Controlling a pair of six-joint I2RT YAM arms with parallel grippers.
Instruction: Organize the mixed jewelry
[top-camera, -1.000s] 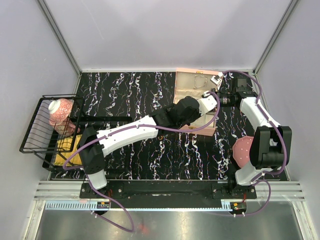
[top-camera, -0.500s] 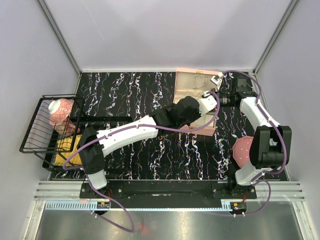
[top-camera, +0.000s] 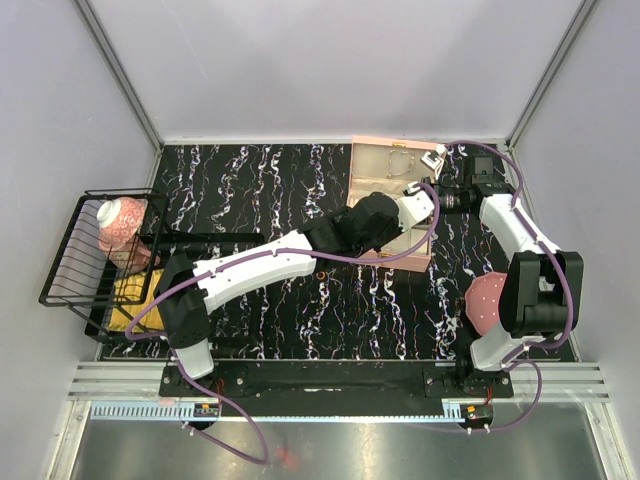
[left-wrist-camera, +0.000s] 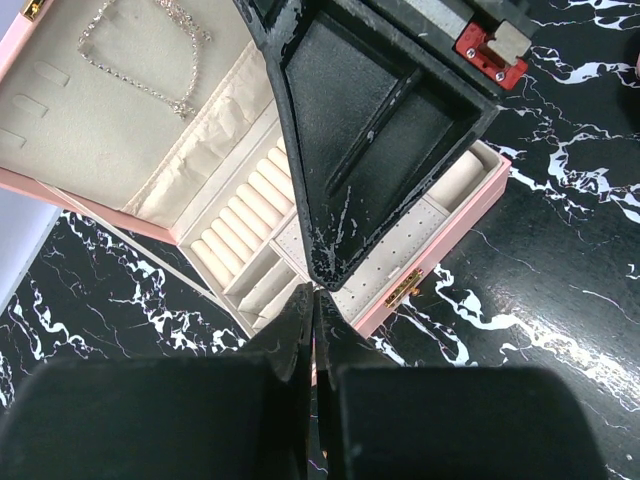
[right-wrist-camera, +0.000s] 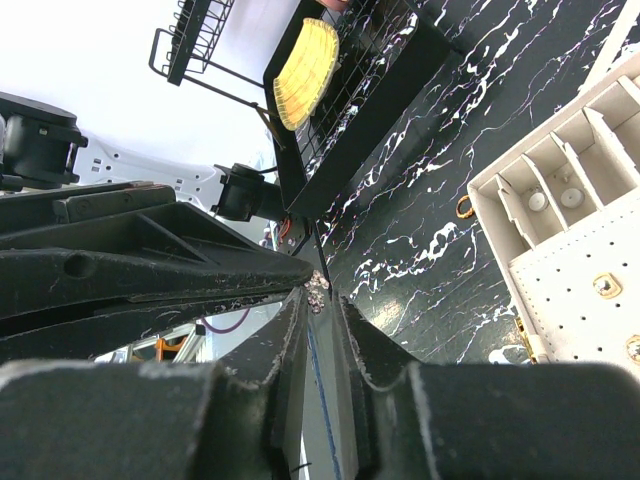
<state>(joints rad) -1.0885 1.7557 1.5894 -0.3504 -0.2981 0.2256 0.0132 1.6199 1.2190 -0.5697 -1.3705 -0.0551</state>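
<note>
The pink box (top-camera: 362, 165) lies open at the back right, and both arms meet over it. My right gripper (right-wrist-camera: 320, 290) is shut on a small sparkly pale strand (right-wrist-camera: 318, 281) that sticks out at its tips. A small gold-orange ring (right-wrist-camera: 464, 207) lies on the black table beside the box's compartments (right-wrist-camera: 560, 190). My left gripper (left-wrist-camera: 315, 300) is shut on the same sparkly strand, just above the box's corner near the gold latch (left-wrist-camera: 404, 287). The right gripper's finger (left-wrist-camera: 370, 130) hangs over the box tray. A thin pale necklace (left-wrist-camera: 150, 60) lies in the lid.
A round pink dotted disc (top-camera: 483, 300) lies at the right by the right arm. A black wire rack (top-camera: 90, 260) at the left edge holds a pink-white piece (top-camera: 120, 222) and a yellow one (top-camera: 135, 290). Small gold studs (right-wrist-camera: 605, 285) sit on the box's perforated pad.
</note>
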